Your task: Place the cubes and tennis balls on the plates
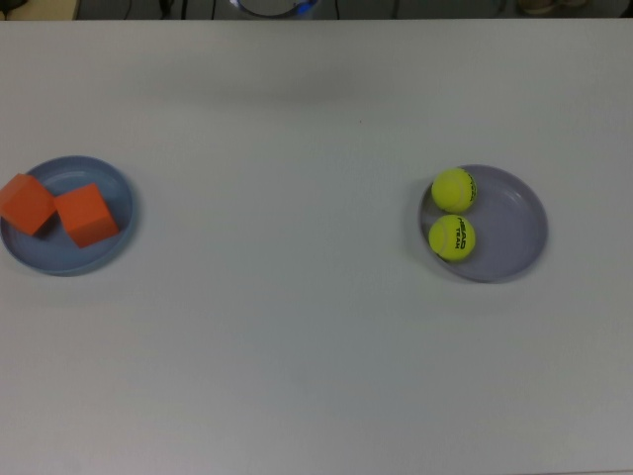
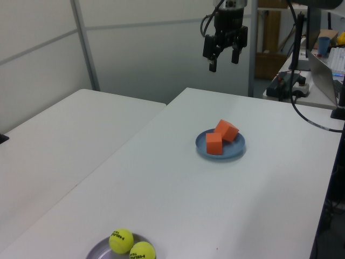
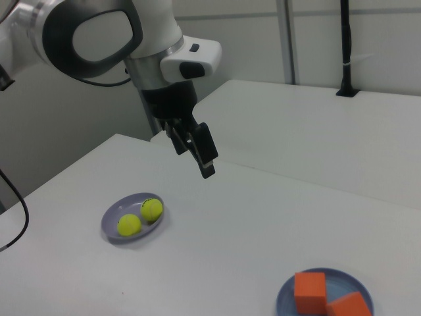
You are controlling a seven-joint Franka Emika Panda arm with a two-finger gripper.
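Both orange cubes (image 1: 57, 211) sit on the light blue plate (image 1: 112, 188) at the top view's left, touching each other — one nearer the rim, its outer corner reaching past the plate's edge. Both tennis balls (image 1: 453, 213) rest on the lavender plate (image 1: 514, 223) at the top view's right, pressed together on the side of the plate facing the cubes (the nearer ball shows black lettering). The two plates lie well apart on the white counter (image 1: 297, 327). The tool (image 2: 223, 56) hangs high above the counter's far end in the left view, empty, its fingers (image 3: 205, 153) spread apart — clear of both plates.
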